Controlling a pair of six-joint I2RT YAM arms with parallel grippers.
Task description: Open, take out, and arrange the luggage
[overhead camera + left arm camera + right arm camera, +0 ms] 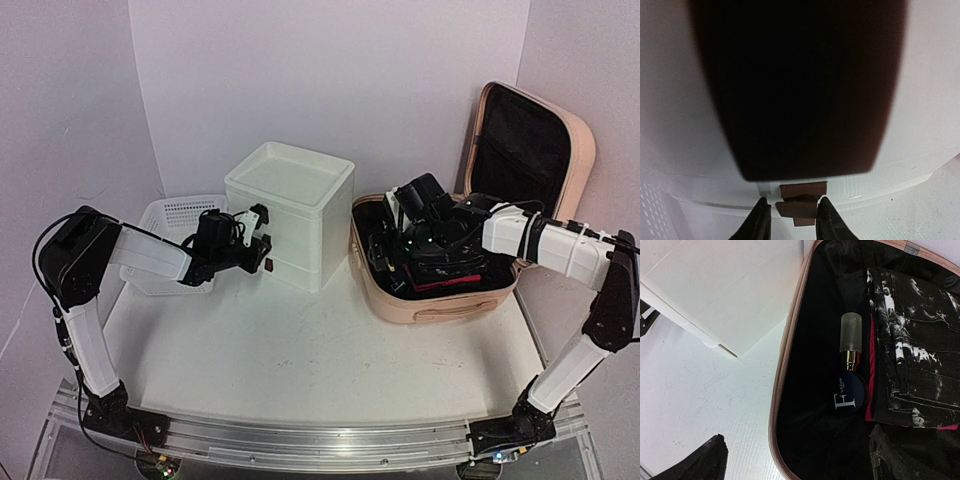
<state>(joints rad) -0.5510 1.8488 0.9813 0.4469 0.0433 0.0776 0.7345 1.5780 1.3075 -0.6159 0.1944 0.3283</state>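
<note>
Since the luggage [440,305] already lay open at the right side of the table [300,370], its lid [530,140] propped upright against the right wall, opening looked done and taking out appeared to be the step in hand. Inside the black-lined shell a black-and-white patterned garment [915,350] lay folded over something bright pink [871,390]. Beside it, against the lining, lay a small spray bottle [850,340] with a frosted cap and a dark round compact [846,397], the two just touching. The right gripper [412,225] hung above these contents with its fingers spread as wide as they go and nothing between them. To the left of the luggage stood the white drawer box [290,215], and beyond it the white mesh basket [180,215]. The left gripper [258,230] was at the box's lower left side, its fingertips a narrow gap apart on either side of a small brown piece [800,200] against the white wall. Whether they actually pinched it I could not tell, and a large dark blur [800,90] filled most of that wrist's view. The next move for the right arm seemed to call for a straight descent onto the bottle or the compact, with the fingers set across the narrow body. Both are small, smooth and rounded, so they would likely roll or slip from an off-centre pinch. The garment's edge sat close enough to get caught in the grip.
</note>
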